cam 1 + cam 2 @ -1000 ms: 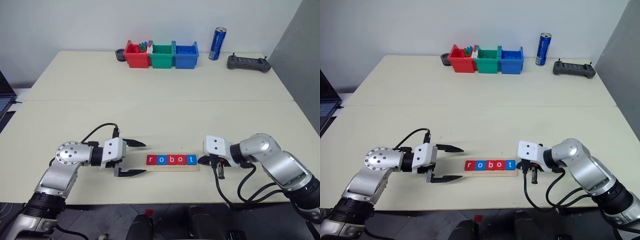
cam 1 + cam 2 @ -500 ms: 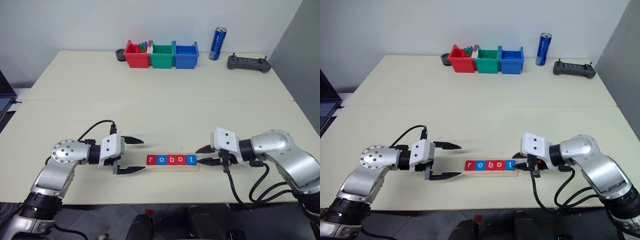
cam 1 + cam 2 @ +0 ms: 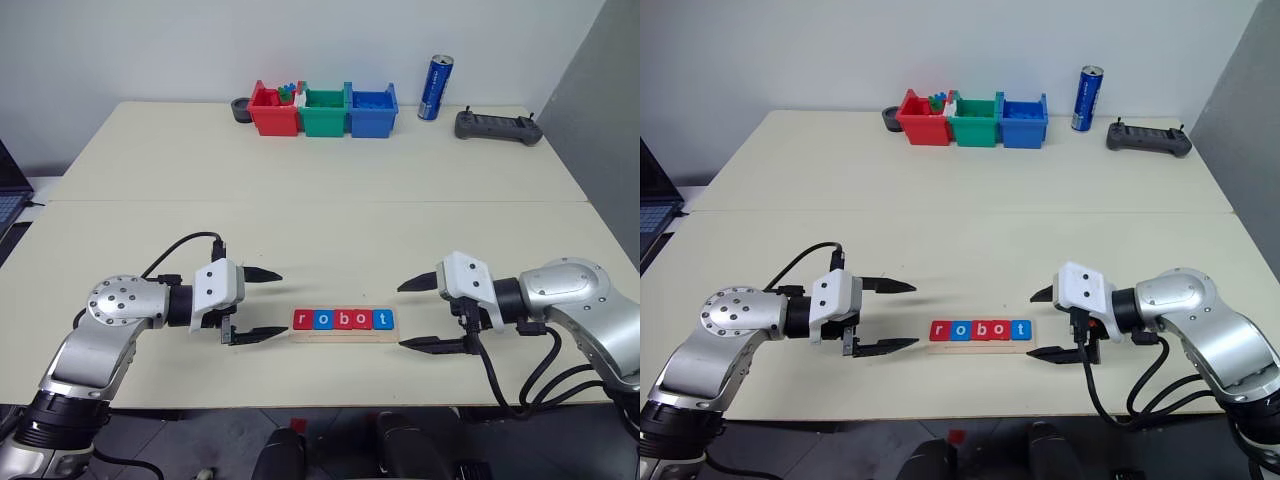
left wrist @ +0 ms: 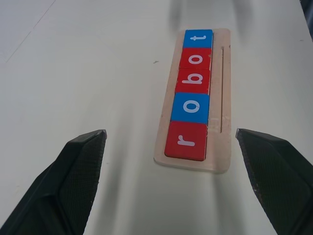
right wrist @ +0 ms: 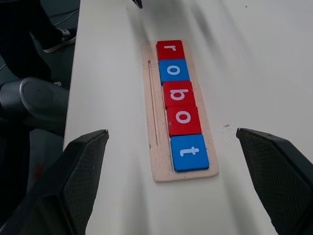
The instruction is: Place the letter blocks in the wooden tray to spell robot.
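Wooden tray (image 3: 343, 335) holds five glossy square letter blocks (image 3: 342, 319); both arms' fingers spread wide.

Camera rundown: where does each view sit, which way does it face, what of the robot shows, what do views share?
Left and right eye views: head, looking forward and down over the table; both arms show, left gripper and right gripper open either side of the wooden tray.
Left wrist view: along its own fingers at the tray's r end.
Right wrist view: along its own fingers at the t end.
Shared: all see the letter blocks reading robot.
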Controlling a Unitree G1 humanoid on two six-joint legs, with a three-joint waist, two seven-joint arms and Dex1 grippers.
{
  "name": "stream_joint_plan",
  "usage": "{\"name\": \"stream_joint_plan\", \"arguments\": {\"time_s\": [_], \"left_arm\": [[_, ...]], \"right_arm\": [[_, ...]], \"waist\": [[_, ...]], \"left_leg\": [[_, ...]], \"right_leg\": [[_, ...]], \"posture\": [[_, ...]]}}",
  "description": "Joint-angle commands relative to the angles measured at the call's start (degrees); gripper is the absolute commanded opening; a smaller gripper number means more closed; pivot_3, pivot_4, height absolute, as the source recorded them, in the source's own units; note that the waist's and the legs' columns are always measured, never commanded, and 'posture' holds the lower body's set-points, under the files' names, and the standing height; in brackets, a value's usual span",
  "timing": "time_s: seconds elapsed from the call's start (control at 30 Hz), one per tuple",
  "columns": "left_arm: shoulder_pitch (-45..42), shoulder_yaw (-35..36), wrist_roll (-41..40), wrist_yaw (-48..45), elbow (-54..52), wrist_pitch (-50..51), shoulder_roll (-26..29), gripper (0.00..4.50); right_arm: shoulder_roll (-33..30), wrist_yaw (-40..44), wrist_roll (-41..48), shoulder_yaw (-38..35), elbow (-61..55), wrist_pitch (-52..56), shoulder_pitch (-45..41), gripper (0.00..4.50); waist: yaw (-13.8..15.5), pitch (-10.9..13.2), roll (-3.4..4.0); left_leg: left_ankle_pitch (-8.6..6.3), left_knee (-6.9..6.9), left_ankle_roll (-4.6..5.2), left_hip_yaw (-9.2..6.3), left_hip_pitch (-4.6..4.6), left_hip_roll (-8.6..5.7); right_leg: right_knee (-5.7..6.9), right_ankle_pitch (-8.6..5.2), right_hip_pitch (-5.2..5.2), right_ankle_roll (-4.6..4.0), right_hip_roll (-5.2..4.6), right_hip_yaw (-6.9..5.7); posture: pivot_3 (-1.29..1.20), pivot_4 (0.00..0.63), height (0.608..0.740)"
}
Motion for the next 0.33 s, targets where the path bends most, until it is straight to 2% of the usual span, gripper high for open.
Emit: {"name": "stream_joint_plan", "arguments": {"time_s": [0.03, 0.33], "left_arm": [[-0.1, 1.5, -1.4, 0.0, -2.0, 0.3, 0.6, 4.50], [-0.9, 1.3, -3.4, -0.3, -2.0, 1.1, -0.6, 4.50]], "right_arm": [[-1.1, 0.3, 0.4, -2.1, 0.5, -2.5, 0.0, 4.47], [-1.3, -0.4, -0.8, -1.7, 2.8, -5.0, -0.2, 4.47]], "waist": [[0.0, 0.0, 0.00], [0.0, 0.0, 0.00]], "left_leg": [[0.00, 0.00, 0.00, 0.00, 0.00, 0.00], [0.00, 0.00, 0.00, 0.00, 0.01, 0.00]], "right_leg": [[0.00, 0.00, 0.00, 0.00, 0.00, 0.00], [0.00, 0.00, 0.00, 0.00, 0.00, 0.01]], "posture": [[0.00, 0.150, 0.740], [0.00, 0.150, 0.740]]}}
